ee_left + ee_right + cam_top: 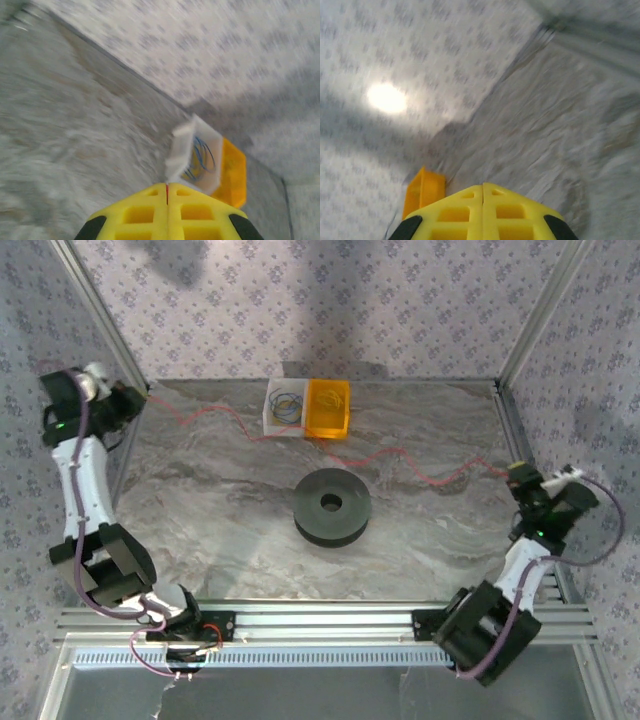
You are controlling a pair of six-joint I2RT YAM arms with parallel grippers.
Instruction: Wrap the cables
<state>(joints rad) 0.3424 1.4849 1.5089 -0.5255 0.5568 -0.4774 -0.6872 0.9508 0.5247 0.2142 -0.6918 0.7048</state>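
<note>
Marble table [420, 540]: left gripper [147, 392], upper left, clamped on cable [185, 421]. Right gripper [512, 475], right edge, pinches its other end.

Soft, even light is supplied from above in the top view, and vague grey shadows are thrown on the back wall [400, 300] at 11 and 12 o'clock. The orange box [328, 408] is rendered glowing and oversaturated, and the thin red cable [400, 451] is only faintly resolved. Both wrist views are heavily streaked by motion blur, while the left gripper [167, 195] and the right gripper [483, 195], at 6 o'clock, are rendered fairly sharp. A blown-out glare spot [386, 98] is seen at 9 o'clock in the right wrist view.
</note>
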